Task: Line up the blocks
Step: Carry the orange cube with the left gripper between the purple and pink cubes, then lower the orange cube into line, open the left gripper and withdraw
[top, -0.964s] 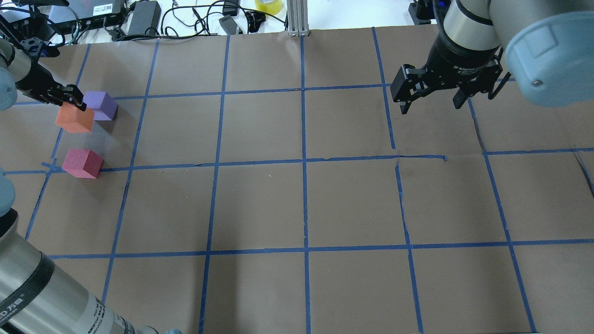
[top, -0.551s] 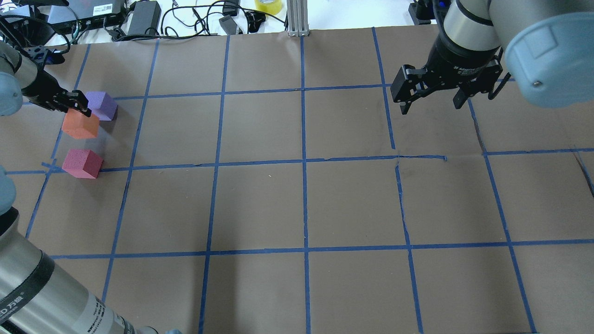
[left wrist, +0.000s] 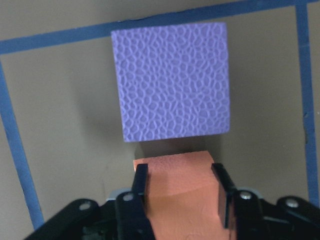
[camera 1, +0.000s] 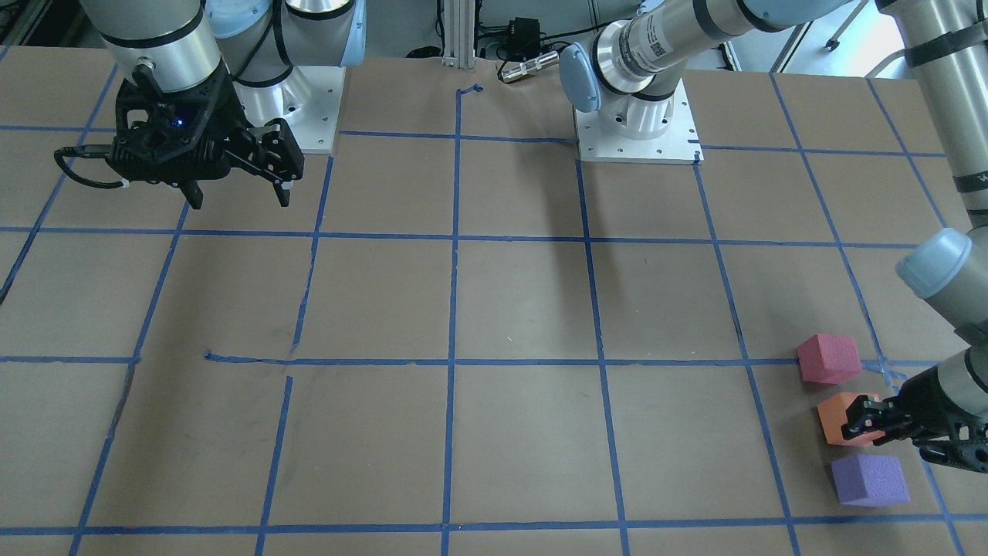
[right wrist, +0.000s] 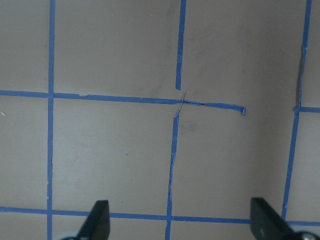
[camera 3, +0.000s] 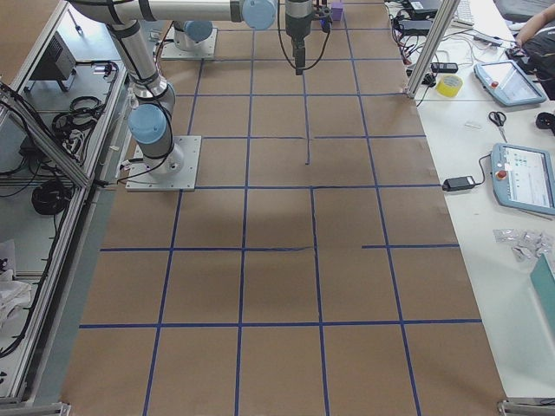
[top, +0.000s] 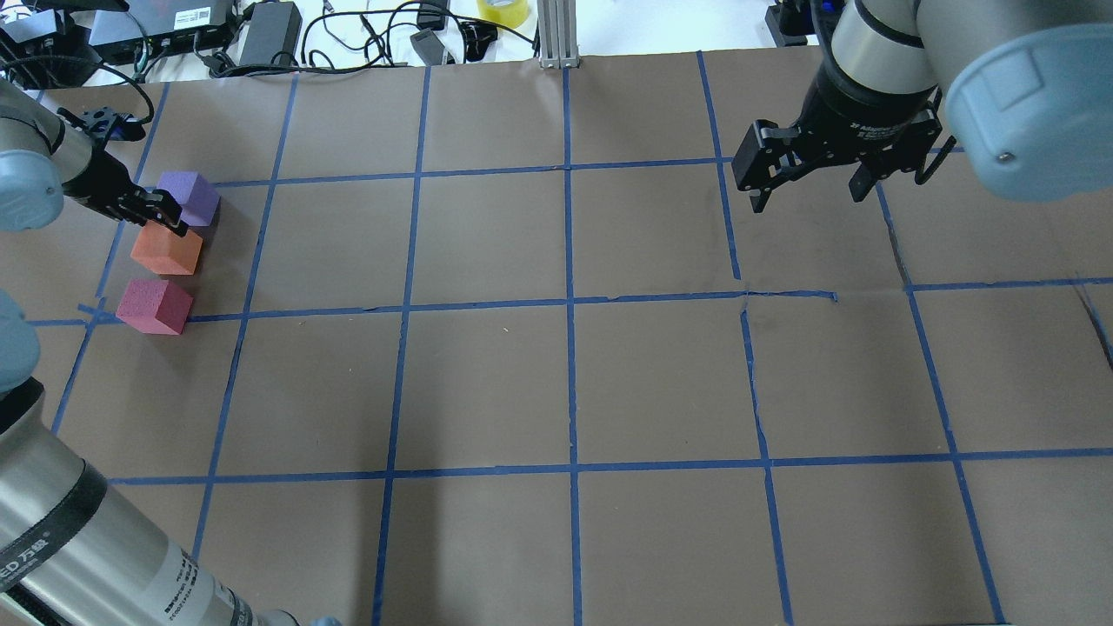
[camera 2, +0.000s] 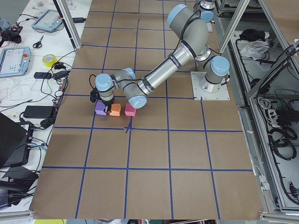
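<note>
My left gripper [top: 167,217] is shut on the orange block [top: 167,250]. It holds the block low over the paper, between the purple block [top: 189,198] and the pinkish-red block [top: 155,306]; I cannot tell if it touches down. In the left wrist view the fingers [left wrist: 141,181] clamp the orange block [left wrist: 177,195], with the purple block [left wrist: 172,80] just beyond it. The front view shows the pinkish-red [camera 1: 828,358], orange [camera 1: 840,417] and purple [camera 1: 870,479] blocks roughly in a column. My right gripper [top: 807,198] is open and empty, hovering far away.
The brown paper table bears a blue tape grid [top: 569,304]. Cables, power bricks [top: 269,30], a yellow tape roll [top: 503,9] and an aluminium post [top: 556,35] lie along the far edge. The blocks sit near the table's left end.
My left gripper carried the orange block down and toward the robot, from beside the purple block into the gap between purple and pinkish-red. The right arm has not moved.
</note>
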